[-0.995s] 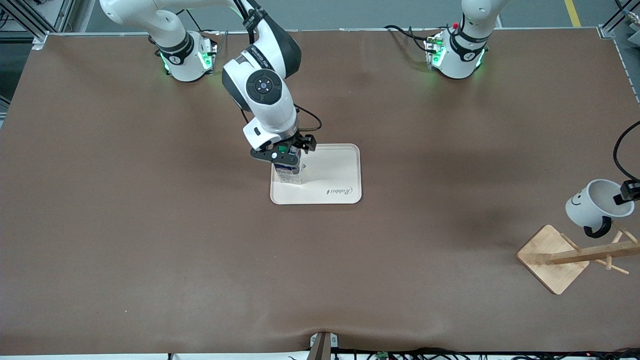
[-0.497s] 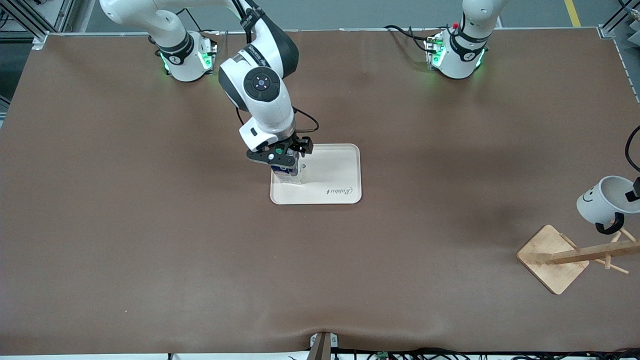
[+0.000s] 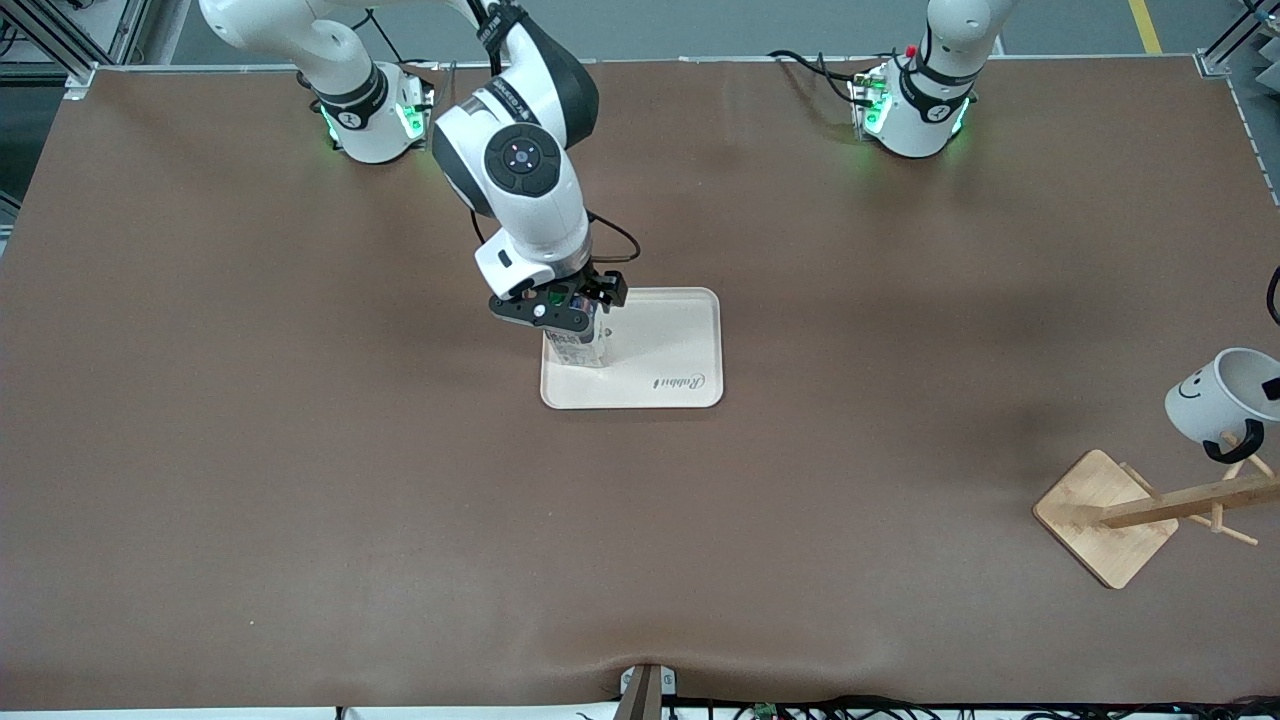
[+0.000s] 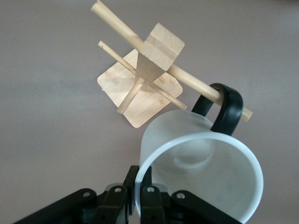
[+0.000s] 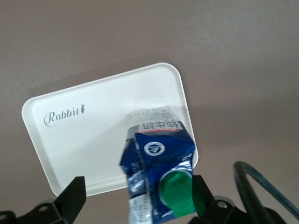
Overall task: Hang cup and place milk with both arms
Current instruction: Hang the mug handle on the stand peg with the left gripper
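The milk (image 3: 578,348), a dark blue carton with a green cap, stands upright on the white tray (image 3: 670,350). My right gripper (image 3: 555,305) is open around its top, with one finger apart from the carton. The right wrist view shows the milk (image 5: 156,172) between the spread fingers (image 5: 72,193) of my right gripper (image 5: 138,189). The white smiley cup (image 3: 1225,395) is tilted over the wooden rack (image 3: 1105,515). My left gripper (image 4: 142,175) is shut on the rim of the cup (image 4: 201,168). A rack peg (image 4: 187,79) passes through the black handle (image 4: 229,109).
The rack stands near the left arm's end of the table, nearer to the front camera than the tray. The tray (image 5: 98,135) carries "Rabbit" lettering. Brown cloth covers the table all around.
My left gripper has carried the cup toward the left arm's end, and the handle now sits over the rack peg. My right gripper has shifted slightly above the milk.
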You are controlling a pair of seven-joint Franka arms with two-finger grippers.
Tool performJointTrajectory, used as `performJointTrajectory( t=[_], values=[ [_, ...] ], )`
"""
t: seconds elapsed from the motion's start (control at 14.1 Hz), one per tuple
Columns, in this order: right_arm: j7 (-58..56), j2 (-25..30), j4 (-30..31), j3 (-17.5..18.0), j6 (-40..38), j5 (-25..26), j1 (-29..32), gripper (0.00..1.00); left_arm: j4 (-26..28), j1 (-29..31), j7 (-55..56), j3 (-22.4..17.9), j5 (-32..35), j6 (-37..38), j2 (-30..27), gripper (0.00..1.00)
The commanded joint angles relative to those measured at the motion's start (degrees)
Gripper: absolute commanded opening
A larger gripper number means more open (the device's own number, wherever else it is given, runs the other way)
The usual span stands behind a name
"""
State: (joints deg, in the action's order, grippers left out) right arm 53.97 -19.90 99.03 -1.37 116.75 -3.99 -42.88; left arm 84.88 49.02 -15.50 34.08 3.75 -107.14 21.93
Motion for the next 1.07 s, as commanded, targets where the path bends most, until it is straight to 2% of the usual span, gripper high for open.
performJointTrajectory(
  t=[0.0,0.07,0.14,0.21,0.28,0.43,0.64,0.71,0.78,0.85,0.92,0.99],
  values=[
    [2.2,0.3,1.3,0.0,0.5,2.7,-0.4,1.0,0.1,0.4,-0.1,0.1,0.0,-1.0,0.5,0.0],
    [2.2,0.2,1.3,0.0,0.8,4.6,-0.5,1.0,0.1,0.4,-0.2,0.1,0.2,-1.1,0.7,0.04],
    [2.2,0.2,1.3,0.1,1.3,5.7,-0.5,1.0,0.1,0.3,-0.1,0.1,0.3,-1.1,0.7,0.23],
    [2.5,0.2,1.4,0.1,1.9,5.7,-0.9,1.0,0.1,0.1,-0.1,0.2,0.3,-1.1,0.7,0.54],
    [2.7,0.2,1.8,0.1,2.6,5.7,-1.4,1.0,0.1,-0.1,0.0,0.3,0.2,-1.1,0.7,1.0],
    [2.7,0.3,4.1,0.0,5.4,5.8,-1.7,1.0,0.0,-0.9,2.7,0.8,0.0,-1.1,0.1,1.0],
    [4.7,0.6,7.6,0.0,11.5,5.8,-2.3,1.0,0.1,-3.4,12.6,2.6,0.6,-0.6,-1.1,1.0],
    [5.4,0.5,7.7,0.0,11.8,6.0,-2.9,0.89,0.5,-3.5,14.9,4.0,0.6,-0.3,-2.1,1.0],
    [5.1,0.7,7.6,0.0,11.1,6.0,-2.7,0.4,0.5,-3.5,17.5,4.9,0.6,0.6,-2.7,1.0],
    [4.3,0.8,7.2,0.0,9.8,5.9,-2.0,0.26,0.5,-3.6,19.5,5.9,1.3,2.2,-3.6,1.0],
    [3.4,1.0,6.4,0.0,8.1,5.8,-1.5,0.01,0.5,-3.6,21.7,7.4,2.6,3.3,-4.1,1.0],
    [2.7,0.9,4.3,0.0,4.9,5.4,-0.8,0.0,0.5,-3.6,24.4,9.2,3.9,4.7,-5.0,1.0]
  ],
)
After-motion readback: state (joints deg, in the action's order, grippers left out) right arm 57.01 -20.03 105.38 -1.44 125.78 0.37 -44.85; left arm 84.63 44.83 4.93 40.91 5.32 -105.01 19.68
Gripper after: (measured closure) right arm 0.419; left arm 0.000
